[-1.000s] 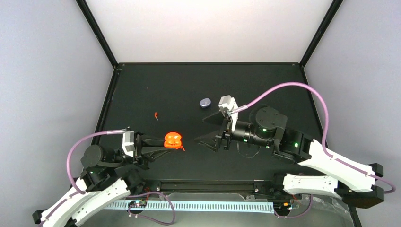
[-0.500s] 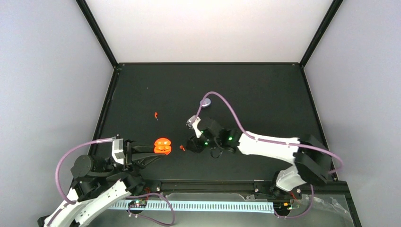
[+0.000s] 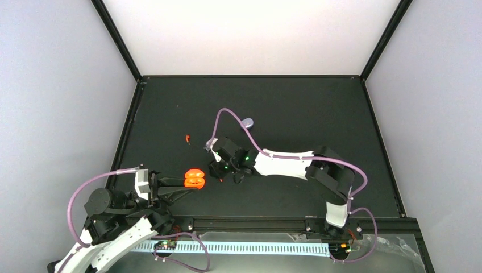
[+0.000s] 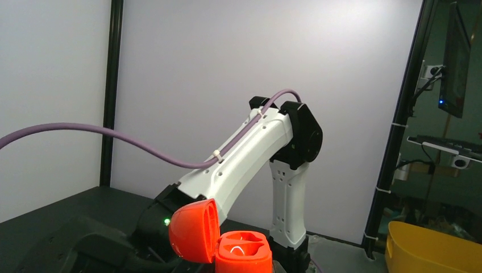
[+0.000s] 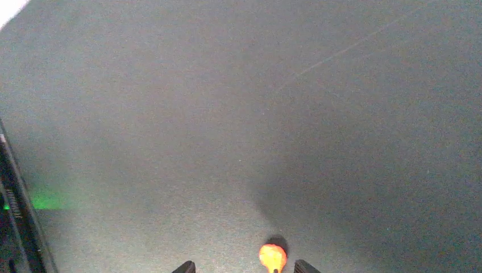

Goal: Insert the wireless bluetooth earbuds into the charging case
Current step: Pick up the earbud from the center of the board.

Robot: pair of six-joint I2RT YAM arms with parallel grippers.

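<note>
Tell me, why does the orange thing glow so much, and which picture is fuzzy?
Top external view: the open orange case is so bright that its details wash out against the dark table. Right wrist view: the fuzziest and grainy, the orange earbud just a soft blob, with a green glow at the left. Left wrist view: sharp, the case evenly lit.

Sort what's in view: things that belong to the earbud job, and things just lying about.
Job:
- open red-orange case, held in the left pincer
- red-orange earbud, between the fingers of the right pincer
- second red-orange earbud, loose on the table

Lying about:
- lavender case
- yellow bin beyond the table
</note>
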